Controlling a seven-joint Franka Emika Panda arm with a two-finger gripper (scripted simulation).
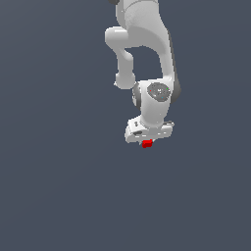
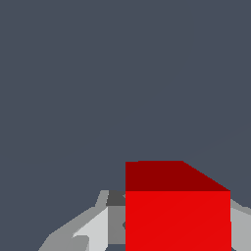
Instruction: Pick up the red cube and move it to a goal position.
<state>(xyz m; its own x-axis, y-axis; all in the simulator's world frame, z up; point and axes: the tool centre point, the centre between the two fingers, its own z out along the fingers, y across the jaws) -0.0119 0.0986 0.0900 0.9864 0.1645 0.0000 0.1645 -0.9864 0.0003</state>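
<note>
The red cube point(image 1: 147, 143) shows as a small red block just under the white hand in the exterior view. My gripper point(image 1: 147, 141) points down over it, and the fingers are mostly hidden by the hand. In the wrist view the red cube point(image 2: 177, 215) fills the space between the grey fingers point(image 2: 100, 226), which press against both of its sides. The gripper is shut on the cube. Whether the cube rests on the floor or hangs above it cannot be told.
The white arm point(image 1: 147, 44) reaches in from the exterior view's upper edge. A plain dark grey-blue surface point(image 1: 59, 171) surrounds the gripper on every side. No goal marker shows.
</note>
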